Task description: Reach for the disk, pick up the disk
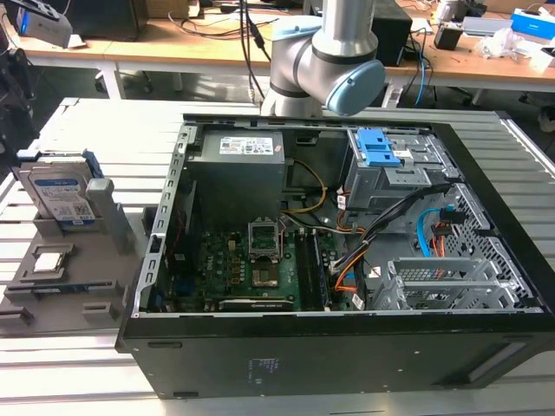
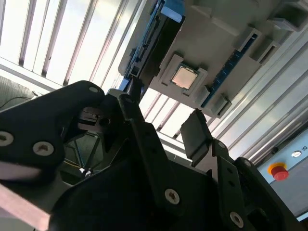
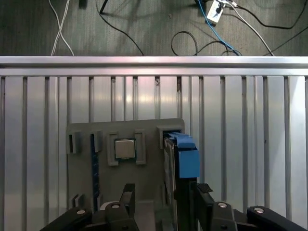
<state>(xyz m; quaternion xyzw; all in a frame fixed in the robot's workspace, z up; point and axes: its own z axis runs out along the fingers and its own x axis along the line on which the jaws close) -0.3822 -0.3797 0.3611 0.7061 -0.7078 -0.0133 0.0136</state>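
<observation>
The disk [image 1: 55,192] stands on edge in a grey holder [image 1: 65,303] on the slatted table, at the exterior view's left, its white-and-blue label showing. In the first wrist view I see the disk [image 3: 183,159] edge-on with a blue rail along it. My gripper [image 3: 163,195] is open and holds nothing. It hangs over the holder, and one of its fingers [image 3: 202,192] is close beside the disk's line. In the second wrist view the gripper [image 2: 163,118] stays apart from the disk [image 2: 154,33].
A small square processor chip [image 3: 125,149] lies in a pocket of the holder [image 3: 86,173], next to the disk. An open black computer case [image 1: 338,347] takes up the table's middle. The arm [image 1: 325,52] rises behind it. Cables lie on the floor [image 3: 202,29] past the table edge.
</observation>
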